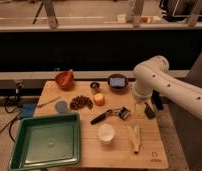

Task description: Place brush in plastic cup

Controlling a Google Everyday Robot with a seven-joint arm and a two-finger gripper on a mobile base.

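We see the cup [61, 106] on the table's [155, 146] left side, mouth up to receive. The brush [110, 115] lies flat mid-table, handle clear to grasp. Just right of it hangs our hand [140, 108]; open or closed, we cannot tell.

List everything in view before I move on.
brush: 1, black and metal, table centre
plastic cup: 1, grey-blue, left, behind tray
white cup: 1, white, front centre
tray: 1, green, front left
bowl: 1, orange-brown, back left
dark bowl: 1, dark, back right
metal cup: 1, dark, back centre
fruit: 1, orange, behind brush
brown pile: 1, brown, beside fruit
yellow item: 1, pale, front right
black bar: 1, black, right
table: 1, wood, underneath
arm: 1, white, right side
gripper: 1, pale, high over table beside black bar
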